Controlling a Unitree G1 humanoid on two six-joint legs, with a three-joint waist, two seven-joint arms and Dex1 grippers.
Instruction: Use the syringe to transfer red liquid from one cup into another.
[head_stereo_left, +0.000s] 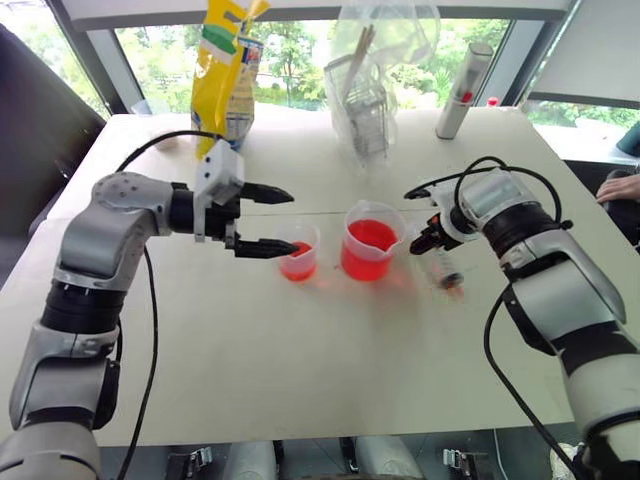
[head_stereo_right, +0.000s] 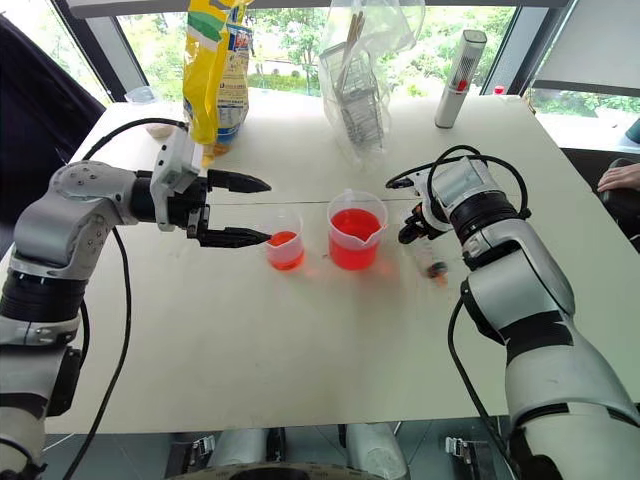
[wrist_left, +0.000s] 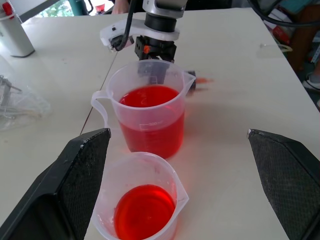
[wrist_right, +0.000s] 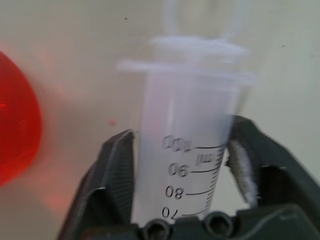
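Right gripper (wrist_right: 182, 165) closing around syringe (wrist_right: 187, 150) beside beaker (head_stereo_left: 372, 243); left gripper (head_stereo_left: 265, 220) spread wide.

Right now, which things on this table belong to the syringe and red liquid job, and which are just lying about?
Job: syringe between the right gripper's fingers; larger spouted beaker and smaller cup, both holding red liquid.

Lying about: yellow bag; clear plastic bag with a wire item; white canister.

Numbers on the syringe (wrist_right: 185, 165) barrel, printed upside down: 70, 80, 90, then what looks like 100, with "ml" beside the marks. Print on the yellow bag (head_stereo_left: 222, 70) can't be made out.
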